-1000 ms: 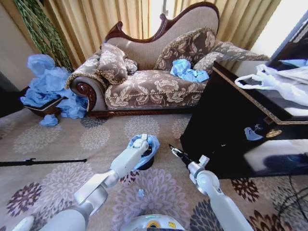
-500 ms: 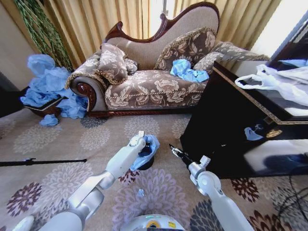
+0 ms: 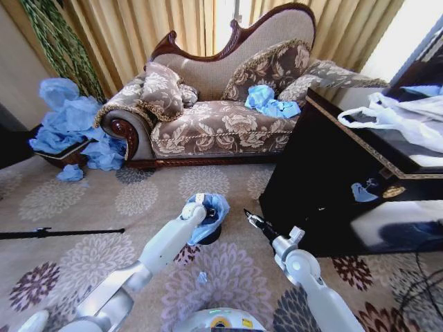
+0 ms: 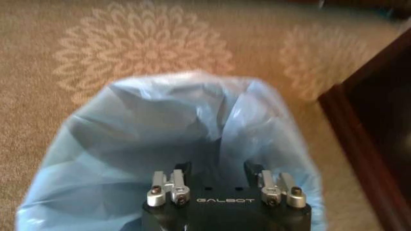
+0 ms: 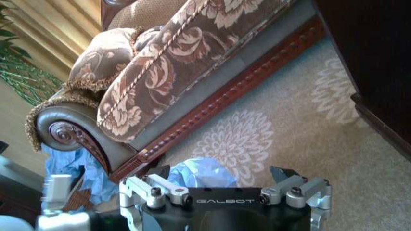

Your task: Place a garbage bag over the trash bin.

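Observation:
The light-blue garbage bag is draped over the small black trash bin on the carpet in front of me. My left gripper reaches down into the bag's mouth. In the left wrist view its fingers stand apart inside the wrinkled blue garbage bag, and the left gripper is open with its tips hidden in the dark inside. My right gripper hovers just right of the bin, open. The right wrist view shows the right gripper with the bag beyond it.
A patterned sofa stands behind the bin with blue bags on its seat. A heap of blue bags lies at the far left. A dark cabinet holding white bags is close on the right. A black pole lies on the carpet.
My left arm has risen and drawn slightly back and left, its gripper still at the bag's mouth. The right gripper has pulled back a little.

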{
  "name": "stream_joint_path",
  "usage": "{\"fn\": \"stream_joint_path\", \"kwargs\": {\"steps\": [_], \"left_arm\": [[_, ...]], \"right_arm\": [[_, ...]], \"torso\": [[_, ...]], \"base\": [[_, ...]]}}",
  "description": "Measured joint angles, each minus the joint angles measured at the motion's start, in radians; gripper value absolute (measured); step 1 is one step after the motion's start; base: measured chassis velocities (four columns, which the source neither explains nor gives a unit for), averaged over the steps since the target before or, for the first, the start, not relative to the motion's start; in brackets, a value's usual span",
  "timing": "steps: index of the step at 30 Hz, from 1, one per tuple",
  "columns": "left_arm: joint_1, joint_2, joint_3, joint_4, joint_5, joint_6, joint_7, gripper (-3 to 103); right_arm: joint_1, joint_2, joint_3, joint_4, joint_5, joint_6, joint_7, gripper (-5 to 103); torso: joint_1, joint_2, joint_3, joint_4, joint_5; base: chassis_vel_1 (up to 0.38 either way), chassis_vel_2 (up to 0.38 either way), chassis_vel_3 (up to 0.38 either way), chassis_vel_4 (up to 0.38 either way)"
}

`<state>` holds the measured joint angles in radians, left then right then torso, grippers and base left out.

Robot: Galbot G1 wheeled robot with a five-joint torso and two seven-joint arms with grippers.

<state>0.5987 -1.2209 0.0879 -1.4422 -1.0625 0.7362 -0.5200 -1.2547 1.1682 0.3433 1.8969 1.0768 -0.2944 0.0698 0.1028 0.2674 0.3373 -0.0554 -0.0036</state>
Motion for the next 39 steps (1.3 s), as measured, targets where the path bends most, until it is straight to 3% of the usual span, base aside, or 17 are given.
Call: {"fn": "stream_joint_path", "kwargs": {"steps": [5, 7, 8, 9, 10, 11, 12, 15, 19, 23, 25, 26, 29, 31, 32, 36, 39], "left_arm": [[0.066, 0.054, -0.055, -0.154, -0.035, -0.007, 0.001, 76], [0.116, 0.088, -0.08, -0.237, -0.023, -0.057, 0.023, 81], [0.184, 0.129, -0.114, -0.318, 0.053, -0.128, 0.063, 92], [0.184, 0.129, -0.114, -0.318, 0.053, -0.128, 0.063, 92], [0.219, 0.149, -0.131, -0.351, 0.107, -0.156, 0.094, 92], [0.281, 0.188, -0.162, -0.405, 0.231, -0.21, 0.158, 96], [0.281, 0.188, -0.162, -0.405, 0.231, -0.21, 0.158, 96], [0.389, 0.272, -0.197, -0.489, 0.518, -0.348, 0.227, 100], [0.453, 0.303, -0.232, -0.543, 0.582, -0.37, 0.236, 100], [0.592, 0.324, -0.344, -0.607, 0.621, -0.353, 0.267, 100], [0.758, 0.309, -0.478, -0.657, 0.702, -0.37, 0.327, 100], [0.758, 0.309, -0.478, -0.657, 0.702, -0.37, 0.327, 100], [1.009, 0.227, -0.673, -0.747, 0.754, -0.42, 0.399, 100], [1.043, 0.21, -0.698, -0.764, 0.754, -0.426, 0.404, 100], [1.141, 0.146, -0.768, -0.818, 0.75, -0.455, 0.411, 100], [1.238, 0.049, -0.833, -0.878, 0.772, -0.52, 0.413, 100], [1.263, 0.024, -0.843, -0.906, 0.776, -0.529, 0.413, 100]], "right_arm": [[-0.035, 0.006, 0.025, 0.04, -0.038, 0.008, -0.003, 100], [-0.061, 0.008, 0.041, 0.058, -0.101, 0.021, -0.016, 100], [-0.091, 0.009, 0.054, 0.074, -0.184, 0.043, -0.028, 100], [-0.091, 0.009, 0.054, 0.074, -0.184, 0.043, -0.028, 100], [-0.108, 0.009, 0.059, 0.082, -0.227, 0.056, -0.033, 100], [-0.13, 0.011, 0.066, 0.097, -0.286, 0.071, -0.037, 100], [-0.13, 0.011, 0.066, 0.097, -0.286, 0.071, -0.037, 100], [-0.205, 0.029, 0.112, 0.145, -0.444, 0.115, -0.044, 100], [-0.262, 0.06, 0.156, 0.176, -0.551, 0.147, -0.044, 100], [-0.323, 0.098, 0.183, 0.22, -0.661, 0.173, -0.029, 100], [-0.36, 0.131, 0.199, 0.236, -0.766, 0.224, -0.037, 100], [-0.36, 0.131, 0.199, 0.236, -0.766, 0.224, -0.037, 100], [-0.439, 0.176, 0.217, 0.262, -0.81, 0.28, -0.062, 100], [-0.45, 0.183, 0.218, 0.267, -0.81, 0.286, -0.066, 100], [-0.484, 0.208, 0.226, 0.284, -0.81, 0.309, -0.084, 100], [-0.52, 0.246, 0.241, 0.316, -0.806, 0.331, -0.114, 100], [-0.53, 0.255, 0.245, 0.332, -0.801, 0.332, -0.122, 100]], "torso": [[0.0, 0.0, 0.0, 0.0, 0.0], [0.0, 0.0, 0.0, 0.0003, 0.0001], [0.0, 0.0, 0.0, -0.0001, -0.0002], [0.0, 0.0, 0.0, -0.0001, -0.0002], [0.0, 0.0, 0.0, -0.0002, -0.0001], [0.0, 0.0, 0.0, 0.0001, -0.0001], [0.0, 0.0, 0.0, 0.0001, -0.0001], [0.0, 0.0, 0.0, 0.0006, -0.0001], [0.0, 0.0, 0.0, -0.0007, 0.0001], [0.0, 0.0, 0.0, -0.0006, -0.0006], [0.0, 0.0, 0.0, 0.0008, 0.0], [0.0, 0.0, 0.0, 0.0008, 0.0], [0.0, 0.0, 0.0, 0.0001, -0.0001], [0.0, 0.0, 0.0, 0.0004, 0.0], [0.0, 0.0, 0.0, 0.0008, 0.0003], [0.0, 0.0, 0.0, 0.0002, 0.0002], [0.0, 0.0, 0.0, 0.0001, 0.0]], "base": [[0.0, 0.0, 0.0, 0.0], [0.0, 0.0, 0.0, 0.0], [0.0, 0.0, 0.0, 0.0], [0.0, 0.0, 0.0, 0.0], [0.0, 0.0, 0.0, 0.0], [0.0, 0.0, 0.0, 0.0], [0.0, 0.0, 0.0, 0.0], [0.0, 0.0, 0.0, 0.0], [0.0, 0.0, 0.0, 0.0], [0.0, 0.0, 0.0, 0.0], [0.0, 0.0, 0.0, 0.0], [0.0, 0.0, 0.0, 0.0], [0.0, 0.0, 0.0, 0.0], [0.0, 0.0, 0.0, 0.0], [0.0, 0.0, 0.0, 0.0], [0.0, 0.0, 0.0, 0.0], [0.0, 0.0, 0.0, 0.0]]}}
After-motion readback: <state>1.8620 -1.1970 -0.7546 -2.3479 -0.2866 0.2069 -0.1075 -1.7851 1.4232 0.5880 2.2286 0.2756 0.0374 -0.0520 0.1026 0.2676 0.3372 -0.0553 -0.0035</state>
